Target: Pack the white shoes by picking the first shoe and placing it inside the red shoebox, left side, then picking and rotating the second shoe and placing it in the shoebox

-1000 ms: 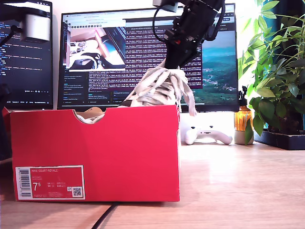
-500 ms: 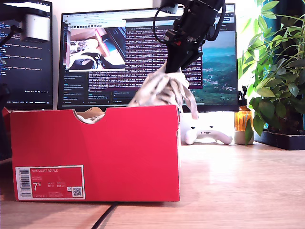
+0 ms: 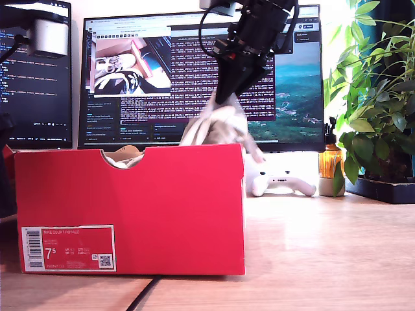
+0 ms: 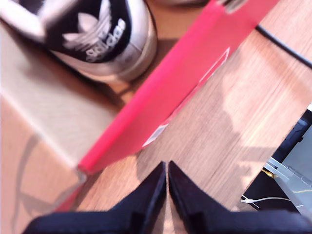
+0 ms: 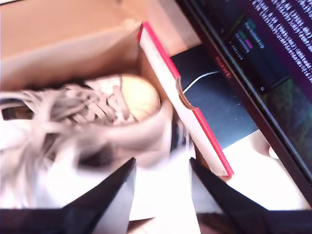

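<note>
Item: second shoe (image 3: 219, 126), white, half sunk below the rim of the red shoebox (image 3: 130, 207) on the desk (image 3: 324, 253). Held by my second claw (image 5: 161, 183), clasped on its upper. First shoe (image 4: 105, 36) already lies inside. My first claw (image 4: 167, 178) is pinched closed, empty (beside the box wall). Step: final placement. Next, in my judgement: lower fully, then let go.

A white label (image 3: 69, 247) is sitting low on the near end of the red shoebox (image 3: 130, 207), toward the exterior view's left, showing a large "7.5" beside a barcode; its smaller print is too fine to read. The black heel tab of a white shoe (image 4: 105, 36) inside the box is displaying "adidas" under a trefoil logo. Monitor (image 5: 253, 73) text is staying illegible.
</note>
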Available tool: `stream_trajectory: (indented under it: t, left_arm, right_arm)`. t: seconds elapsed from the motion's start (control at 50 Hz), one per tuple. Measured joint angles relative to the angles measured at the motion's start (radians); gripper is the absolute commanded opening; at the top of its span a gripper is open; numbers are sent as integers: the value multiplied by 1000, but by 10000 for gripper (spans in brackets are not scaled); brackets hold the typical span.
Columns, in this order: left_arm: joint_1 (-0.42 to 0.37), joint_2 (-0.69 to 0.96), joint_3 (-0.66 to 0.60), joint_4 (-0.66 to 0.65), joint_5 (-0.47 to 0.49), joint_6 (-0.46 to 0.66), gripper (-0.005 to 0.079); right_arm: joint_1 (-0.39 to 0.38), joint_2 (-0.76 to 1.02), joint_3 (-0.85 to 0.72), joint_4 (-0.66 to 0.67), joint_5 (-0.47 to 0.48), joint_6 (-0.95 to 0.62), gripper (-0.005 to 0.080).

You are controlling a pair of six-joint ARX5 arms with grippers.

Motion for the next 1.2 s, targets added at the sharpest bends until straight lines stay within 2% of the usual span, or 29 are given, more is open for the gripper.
stream_trajectory:
  t: [0.68, 0.78, 0.84, 0.86, 1.06, 1.2]
  left_arm:
    - [0, 0, 0, 0, 0, 0, -18]
    - [0, 0, 0, 0, 0, 0, -18]
    - [0, 0, 0, 0, 0, 0, -18]
    - [0, 0, 0, 0, 0, 0, -18]
    - [0, 0, 0, 0, 0, 0, -18]
    - [0, 0, 0, 0, 0, 0, -18]
  right_arm:
    - [12, 0, 0, -32, 0, 84, 314]
    - [14, 0, 0, -35, 21, 161, 314]
    - [14, 6, 2, -37, 62, 237, 314]
    - [14, 10, 4, -39, 77, 317, 314]
    - [8, 76, 17, -59, 140, 530, 314]
    - [3, 86, 16, -78, 158, 555, 314]
